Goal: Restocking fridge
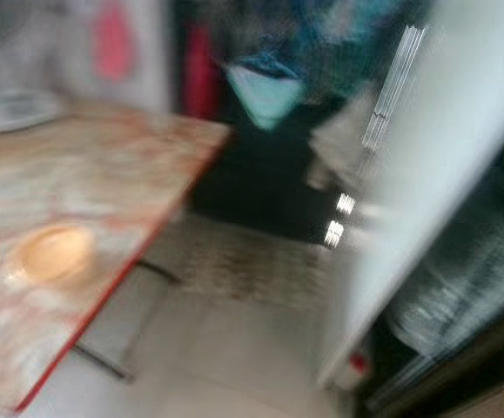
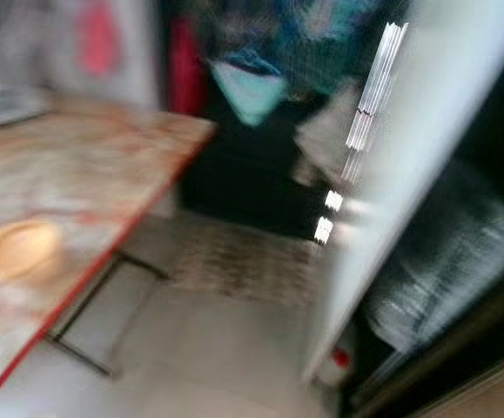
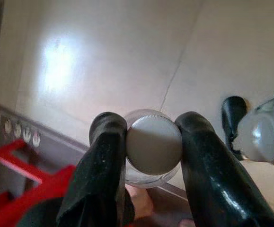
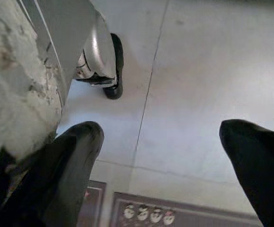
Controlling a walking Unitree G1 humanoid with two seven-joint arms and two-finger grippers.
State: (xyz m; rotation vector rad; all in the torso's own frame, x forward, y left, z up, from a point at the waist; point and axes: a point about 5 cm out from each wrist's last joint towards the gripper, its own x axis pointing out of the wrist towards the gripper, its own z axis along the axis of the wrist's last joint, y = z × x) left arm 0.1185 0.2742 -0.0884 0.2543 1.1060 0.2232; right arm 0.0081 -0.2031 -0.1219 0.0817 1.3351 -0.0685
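Observation:
My left gripper [image 3: 152, 128] is shut on a clear bottle with a grey screw cap [image 3: 154, 146], one black finger on each side of its neck, above the pale tiled floor. The right gripper [image 4: 161, 136] is open over the floor with nothing between its fingers. The head views are blurred. A tall white fridge door [image 1: 447, 165] stands open on the right, with the dark fridge interior [image 1: 473, 287] behind it.
A marbled table with a red edge [image 1: 86, 174] stands on the left and carries a yellowish dish [image 1: 51, 252]. A patterned rug [image 1: 252, 261] lies on the floor between table and fridge. A red crate [image 3: 28, 187] is near the left gripper. My foot [image 4: 112, 66] is on the tiles.

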